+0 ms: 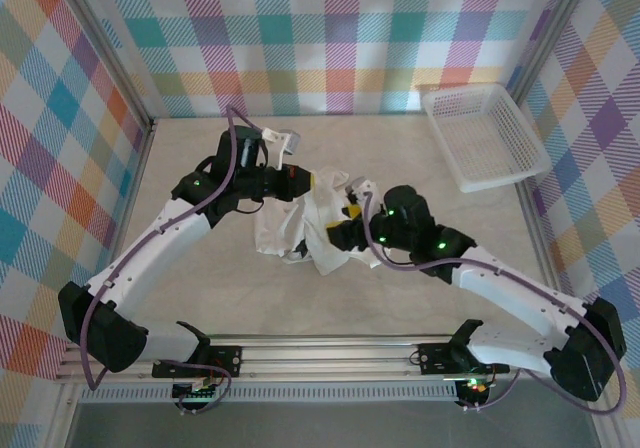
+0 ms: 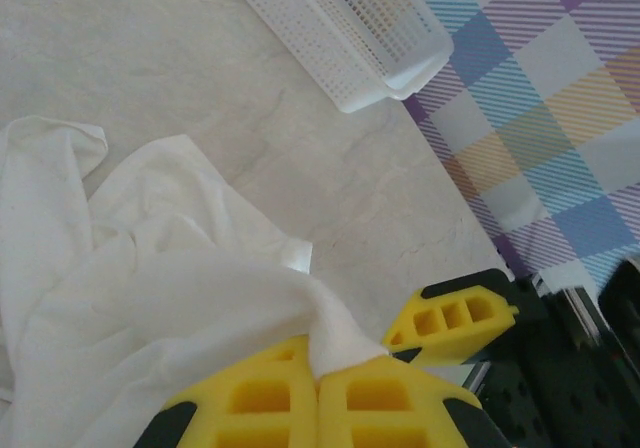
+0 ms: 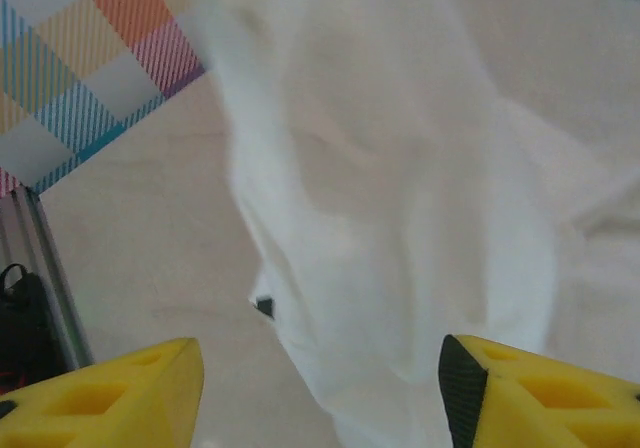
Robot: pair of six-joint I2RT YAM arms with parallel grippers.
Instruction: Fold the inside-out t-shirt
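Plaid walls [image 1: 330,28] on three sides; pale, marbled tabletop [image 1: 200,278]; white basket [image 1: 485,133] in the far right corner, well apart from the work.

Shirt [image 1: 300,223] sat mid-tabletop as a crumpled heap between your two arms, partly lifted, nowhere near flat. Small dark tag [image 3: 263,306] showed at a hanging edge in the right wrist view.

Left gripper [image 2: 318,358]: jaws closed on a narrow pinch of the shirt, fabric draping away from it toward the tabletop. Right gripper [image 3: 320,358]: jaws wide open, holding nothing, with the raised cloth hanging just ahead of them.

Judged step: getting a second hold so the shirt could be spread out before any fold. Early in the task.

What you needed for a clean job:
- Take the right-hand hold on a true edge, hem or shoulder, not a mid-panel bunch; which edge faced those jaws I could not tell.
- Catch a single layer. The cloth was thin and would have doubled over easily.
- Keep the left pinch firm; it was shallow and a hard tug could have slipped it.
- Draw the two holds apart evenly, low over the tabletop, so the heap opened rather than twisted.
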